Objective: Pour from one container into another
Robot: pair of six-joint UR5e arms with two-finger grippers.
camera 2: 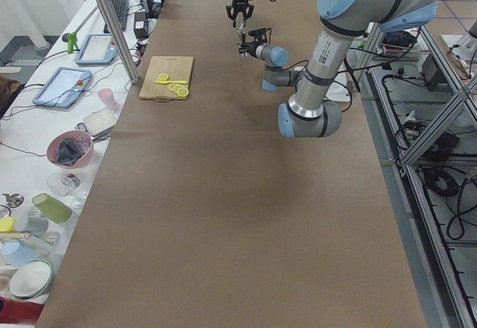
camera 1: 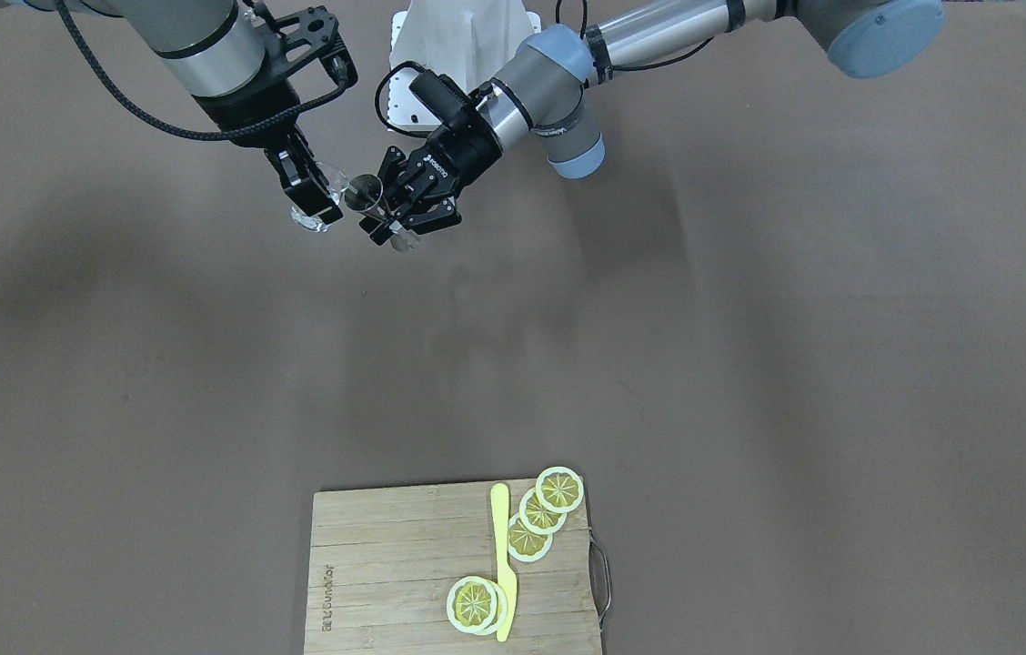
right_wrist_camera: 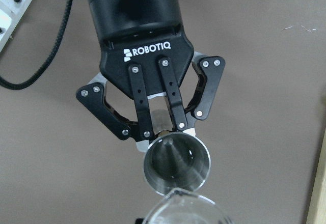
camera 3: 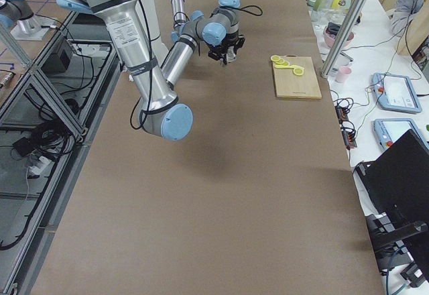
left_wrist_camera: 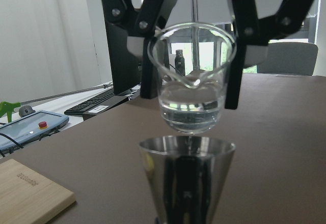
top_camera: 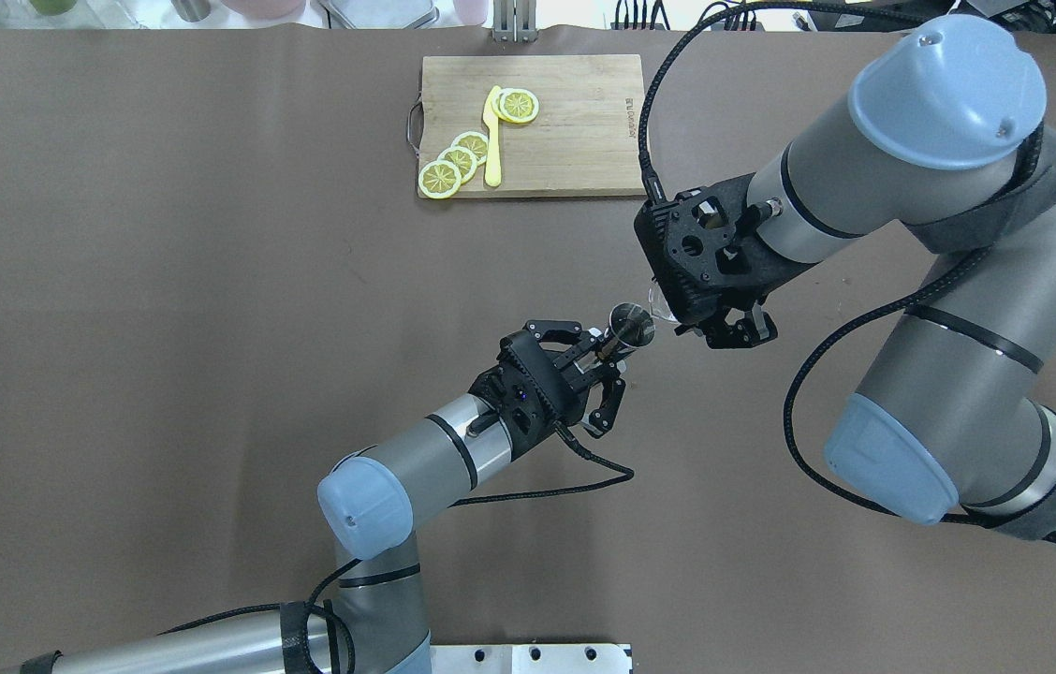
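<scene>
Grip comes first: the right tool (left_wrist_camera: 192,66) is closed on a glass beaker (left_wrist_camera: 192,109), one black finger on each side of its wall. The left tool (right_wrist_camera: 164,132) is clamped on the narrow lower part of a steel jigger (left_wrist_camera: 186,175). The beaker holds clear liquid in its lower part and hangs just above the far edge of the jigger's open mouth, its spout turned toward the left tool. Both are in the air, above the brown counter (camera 1: 749,364).

We cannot tell whether a thread of liquid is running yet, and we judge the pour to be at its start. To do it well, we would tip the beaker slowly about its spout, so the lip sits over the middle of the jigger and not over its rim. We would hold the jigger upright and steady underneath. Its mouth is small, so a quick tilt could send liquid over the edge.

Across the counter, well apart from both arms, lies a wooden cutting board (camera 1: 386,564) with lemon slices (camera 1: 558,489) and a yellow knife (camera 1: 503,564).
</scene>
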